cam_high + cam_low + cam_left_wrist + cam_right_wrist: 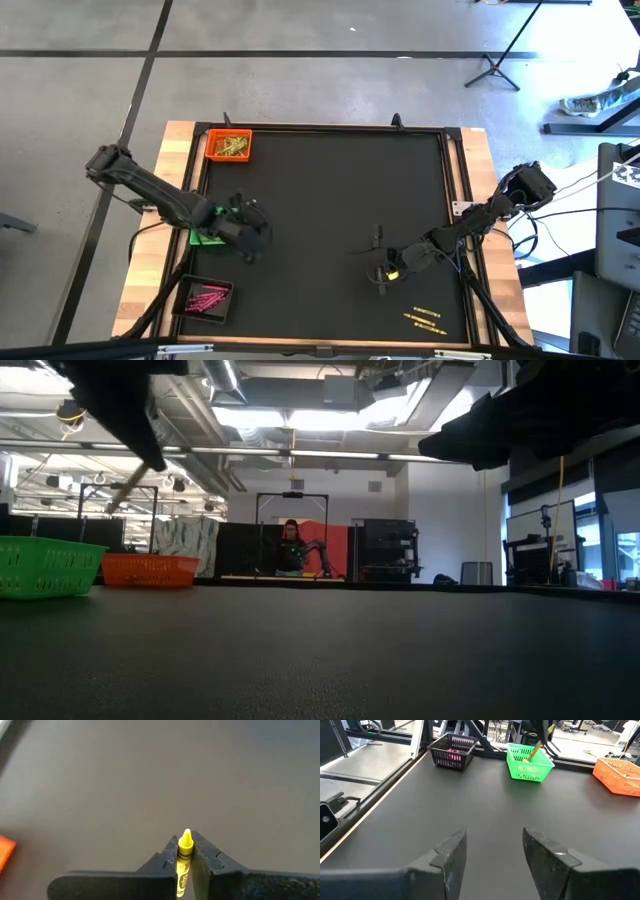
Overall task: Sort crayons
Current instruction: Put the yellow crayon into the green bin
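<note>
No legible text, label, brand, number or sign appears in any view; the dark print on the yellow crayon's (pixel 184 857) wrapper cannot be read.

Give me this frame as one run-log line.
left gripper: shut on yellow crayon, over green tray | right gripper: open, empty, above mat | loose crayons remain

A: Tabletop (pixel 320 200)?
B: Black mat, wood edges L and R.
A: On it?
B: Orange tray (pixel 229 146) at far-left corner, green tray (pixel 203 238) by left edge, black tray (pixel 205 298) at near-left corner, few yellow crayons (pixel 425 318) loose near near-right corner.
</note>
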Tool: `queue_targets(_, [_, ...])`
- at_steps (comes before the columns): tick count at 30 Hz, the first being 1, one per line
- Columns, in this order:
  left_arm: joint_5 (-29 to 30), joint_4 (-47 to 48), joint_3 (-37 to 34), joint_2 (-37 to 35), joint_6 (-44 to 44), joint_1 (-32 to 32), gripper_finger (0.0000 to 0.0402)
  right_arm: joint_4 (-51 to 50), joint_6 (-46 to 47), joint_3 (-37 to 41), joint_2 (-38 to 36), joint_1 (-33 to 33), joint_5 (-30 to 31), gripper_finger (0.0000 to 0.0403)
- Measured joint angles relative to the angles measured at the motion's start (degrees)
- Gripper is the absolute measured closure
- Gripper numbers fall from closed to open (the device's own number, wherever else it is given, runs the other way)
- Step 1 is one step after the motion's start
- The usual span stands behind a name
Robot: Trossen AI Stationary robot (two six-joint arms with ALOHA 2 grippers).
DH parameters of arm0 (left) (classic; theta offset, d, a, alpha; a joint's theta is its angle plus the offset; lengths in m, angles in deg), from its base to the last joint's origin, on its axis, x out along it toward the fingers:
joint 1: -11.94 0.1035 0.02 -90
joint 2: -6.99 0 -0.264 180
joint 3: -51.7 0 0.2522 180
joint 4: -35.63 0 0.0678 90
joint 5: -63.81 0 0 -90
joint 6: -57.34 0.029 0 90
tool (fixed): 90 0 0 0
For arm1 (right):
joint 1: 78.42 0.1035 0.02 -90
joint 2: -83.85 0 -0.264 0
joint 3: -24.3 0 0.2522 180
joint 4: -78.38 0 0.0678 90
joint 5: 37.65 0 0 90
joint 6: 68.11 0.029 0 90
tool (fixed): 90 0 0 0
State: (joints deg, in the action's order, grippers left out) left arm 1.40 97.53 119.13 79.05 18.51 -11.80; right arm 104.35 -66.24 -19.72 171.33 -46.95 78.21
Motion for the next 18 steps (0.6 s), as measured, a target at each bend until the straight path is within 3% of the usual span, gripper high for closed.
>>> queue_targets(9, [4.35, 10.03, 0.00, -7.44, -1.54, 5.47, 0.0394, -0.02, -0.08, 0.00, 0.00, 0.00, 0.02, 0.0210])
queue_targets(18, [7.85, 12.31, 0.00, -8.26, 9.54, 24.72, 0.0388, -1.00, -0.07, 0.00, 0.02, 0.00, 0.02, 0.0210])
